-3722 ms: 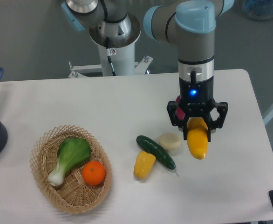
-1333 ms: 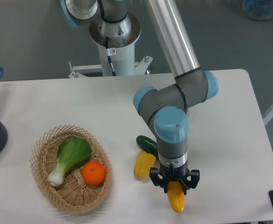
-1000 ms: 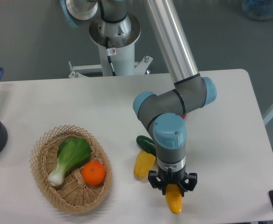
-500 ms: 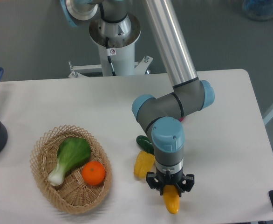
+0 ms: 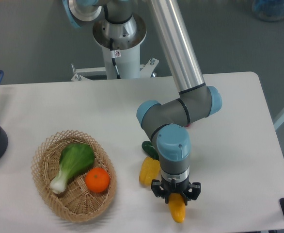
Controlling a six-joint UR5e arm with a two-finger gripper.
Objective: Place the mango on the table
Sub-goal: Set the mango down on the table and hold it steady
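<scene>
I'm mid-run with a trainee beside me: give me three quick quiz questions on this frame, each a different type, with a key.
1. True or false: the mango lies inside the wicker basket.
2. Multiple choice: which item sits closest to the gripper?
A. the orange
B. the corn piece
C. the bok choy
3. Fill in: the mango's free end pokes out below the gripper's fingers toward the ____ edge of the table.

Key
1. False. The mango is held in the gripper, over the white tabletop right of the basket.
2. B. The corn lies just left of the gripper; the orange and bok choy are in the basket.
3. Front (the camera side).
</scene>
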